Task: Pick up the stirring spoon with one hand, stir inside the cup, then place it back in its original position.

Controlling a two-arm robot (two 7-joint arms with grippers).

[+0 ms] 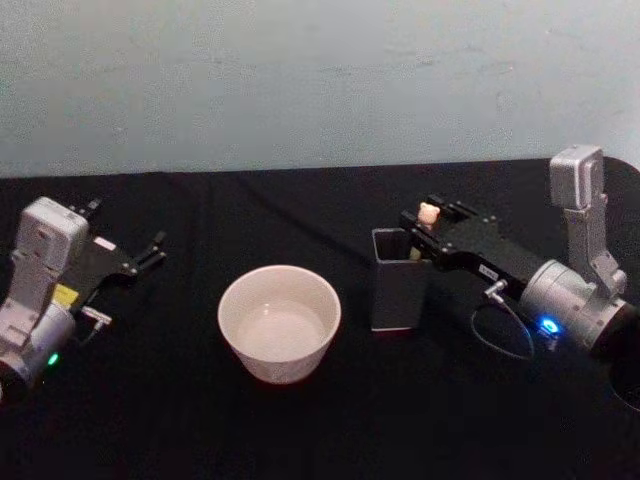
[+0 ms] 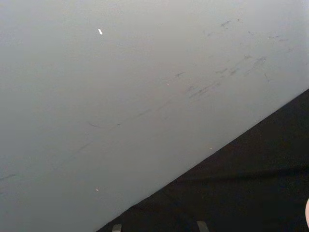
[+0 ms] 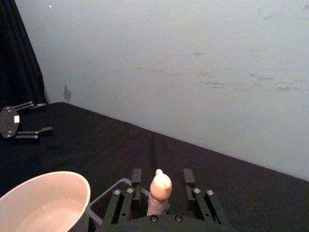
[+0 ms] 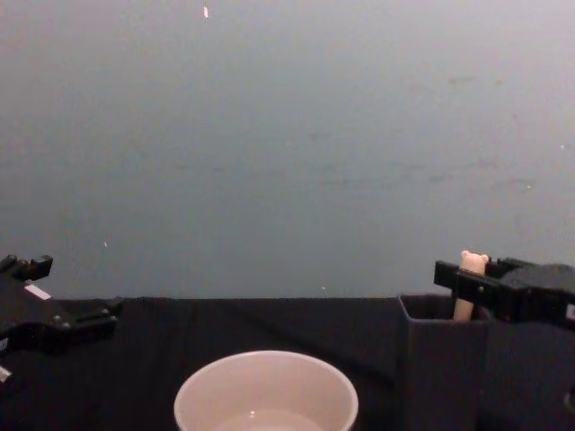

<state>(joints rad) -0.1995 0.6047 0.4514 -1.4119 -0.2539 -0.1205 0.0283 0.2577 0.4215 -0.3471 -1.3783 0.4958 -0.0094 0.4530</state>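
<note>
The stirring spoon [image 1: 428, 213] stands upright in a dark grey square holder [image 1: 397, 285], its bear head sticking out above the rim. My right gripper [image 1: 428, 220] is open around the spoon's upper part. In the right wrist view one finger stands on each side of the spoon [image 3: 160, 191], with a gap on both sides. The cream-white cup [image 1: 280, 322] sits left of the holder, looking empty. My left gripper [image 1: 127, 224] rests open at the table's far left, away from the cup.
A black cloth covers the table [image 1: 330, 430], with a pale wall [image 1: 320, 80] close behind it. The holder stands close to the cup's right side. A cable loop [image 1: 503, 335] hangs by the right wrist.
</note>
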